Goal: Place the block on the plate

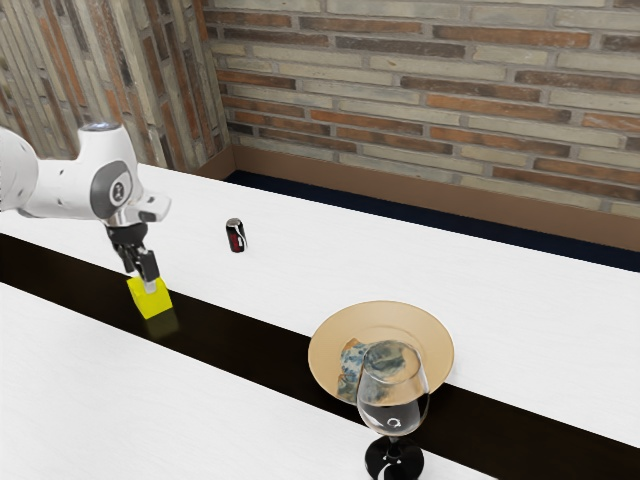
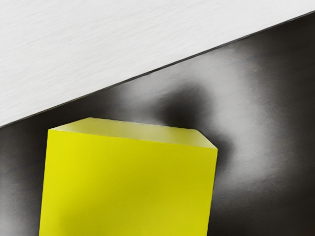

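Note:
The black gripper (image 1: 149, 281) is low over the dark strip in the exterior view, its lower end right at the top of the yellow block (image 1: 151, 300). Whether it grips the block cannot be made out. In the wrist view the block (image 2: 128, 189) looms large just under the hand, with a paler side face along one edge. The round tan plate (image 1: 332, 332) lies well away from the gripper, toward the exterior view's right, and has a blue-grey mottled patch on it.
A wine glass (image 1: 393, 408) with a black base stands at the plate's near edge, overlapping it in view. A small dark can (image 1: 236, 235) stands on the white tabletop (image 1: 520, 330) beyond the block. The dark strip (image 1: 245, 345) crosses the table under block and plate.

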Tool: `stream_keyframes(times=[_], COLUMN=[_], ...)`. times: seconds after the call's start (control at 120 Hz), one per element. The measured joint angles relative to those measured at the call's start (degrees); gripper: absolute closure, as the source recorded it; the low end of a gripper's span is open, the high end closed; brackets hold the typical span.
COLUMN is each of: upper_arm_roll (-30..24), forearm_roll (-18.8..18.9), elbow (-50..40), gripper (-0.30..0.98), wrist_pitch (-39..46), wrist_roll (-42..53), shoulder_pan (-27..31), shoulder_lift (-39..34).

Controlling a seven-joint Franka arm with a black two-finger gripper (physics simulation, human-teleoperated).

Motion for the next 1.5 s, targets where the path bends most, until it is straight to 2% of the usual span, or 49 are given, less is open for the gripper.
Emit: stream_keyframes(times=[0.5, 0.533, 0.633, 0.758, 0.867, 1.158, 1.392, 1.5], upper_arm_roll=[-0.05, -0.05, 0.0, 0.03, 0.03, 0.01, -0.2, -2.14], forearm_roll=[-1.43, -1.6, -1.91, -1.86, -1.79, -1.89, -1.92, -2.08], elbow=[2.91, 2.92, 2.94, 2.88, 1.44, -6.59, -7.38, -6.63], gripper=[0.0, 0.04, 0.27, 0.28, 0.28, 0.28, 0.28, 0.28], wrist_pitch=[4.0, 4.06, 4.2, 4.36, 4.04, 0.79, -2.57, -3.3], wrist_roll=[6.11, 6.37, 7.06, 7.63, 8.01, 8.58, 8.6, 8.5], shoulder_pan=[0.29, 0.29, 0.42, 0.46, 0.07, -8.74, -18.45, -21.84], shoulder_lift=[6.75, 6.81, 6.68, 5.95, 1.58, -10.06, -12.55, -12.24])
